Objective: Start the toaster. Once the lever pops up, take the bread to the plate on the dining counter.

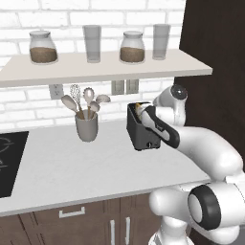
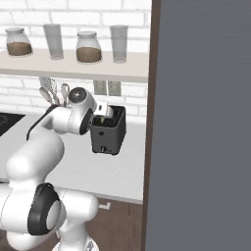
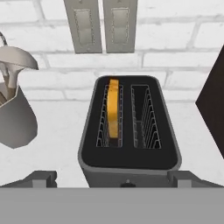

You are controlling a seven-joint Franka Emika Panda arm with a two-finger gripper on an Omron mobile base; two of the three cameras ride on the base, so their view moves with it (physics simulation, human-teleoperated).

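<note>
A: What's the room like?

B: A white worktop (image 1: 72, 167) runs along a white brick wall, with a black cooktop (image 1: 9, 162) at its left end and dark wood cabinet fronts below. A shelf (image 1: 95, 69) above carries two jars and two glasses. A tall dark panel (image 2: 201, 122) closes the right side.

A: And the toaster?

B: The toaster (image 1: 141, 131) stands on the worktop near the wall, close beside that panel. The bread (image 3: 113, 107) sits upright in its left slot; the right slot is bare. The lever (image 2: 103, 148) is on its narrow front face.

A: The gripper?

B: The gripper (image 3: 111, 178) hangs just above the toaster's front edge, jaws spread wide, holding nothing.

A: Room to move?

B: Bare worktop lies left of the toaster up to the utensil cup (image 1: 86, 125). The panel crowds the right, and the shelf hangs overhead.
</note>
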